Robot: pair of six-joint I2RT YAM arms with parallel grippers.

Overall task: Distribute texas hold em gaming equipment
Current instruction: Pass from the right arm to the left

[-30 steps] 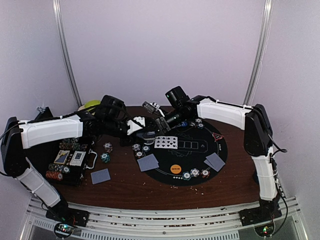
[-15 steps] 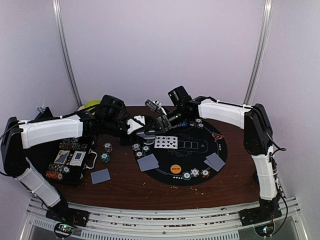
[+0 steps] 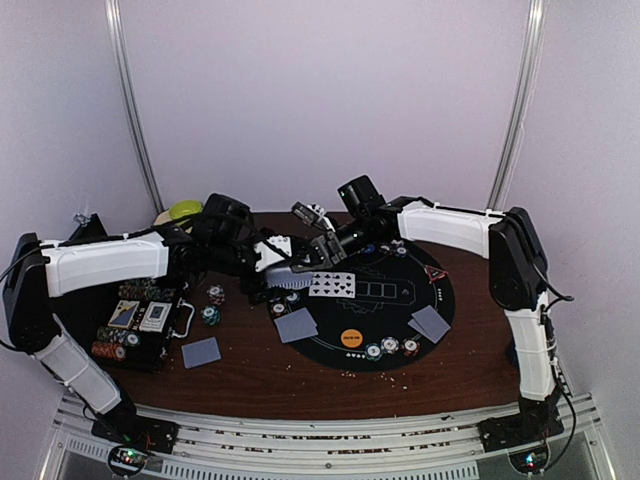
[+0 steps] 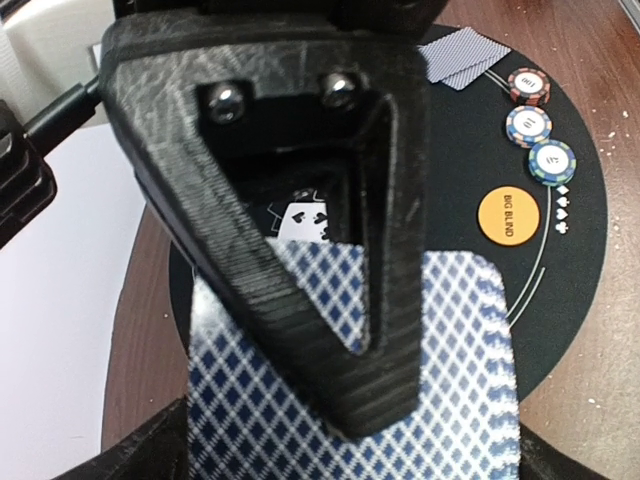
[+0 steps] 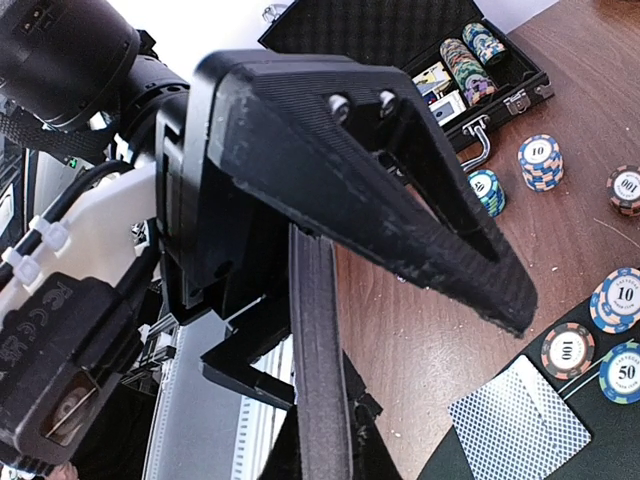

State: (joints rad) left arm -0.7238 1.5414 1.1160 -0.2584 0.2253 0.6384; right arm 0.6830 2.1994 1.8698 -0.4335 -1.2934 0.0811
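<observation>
At the left side of the brown wooden table (image 3: pixel 250 385) stands the black chip case (image 5: pixel 380 25), and it is open. Inside are rows of striped poker chips (image 5: pixel 462 62) lying on edge, and two card packs (image 5: pixel 442 88). The lid has a black ribbed lining, and a metal handle (image 5: pixel 480 150) hangs at the front wall. Beside the case, on the bare wood, stand small chip stacks (image 5: pixel 541 160), round, with coloured edge stripes and printed numbers.

The round black mat (image 3: pixel 445 290) looks like soft felt with thin white print. On it lie a flat, smooth orange disc (image 4: pixel 508 215) marked BIG BLIND, three chips (image 4: pixel 530 125) in a row, face-up cards (image 3: pixel 332 285) and face-down cards (image 3: pixel 296 324).

Above the mat's left part the left gripper (image 3: pixel 285 270) and the right gripper (image 3: pixel 315 256) meet. A card with blue diamond back (image 4: pixel 450 340) lies under the left gripper's upper finger (image 4: pixel 395 200), which is black, ribbed and triangular, with two screws. Whether the fingers of either gripper press on this card or stand apart, I cannot tell.
</observation>
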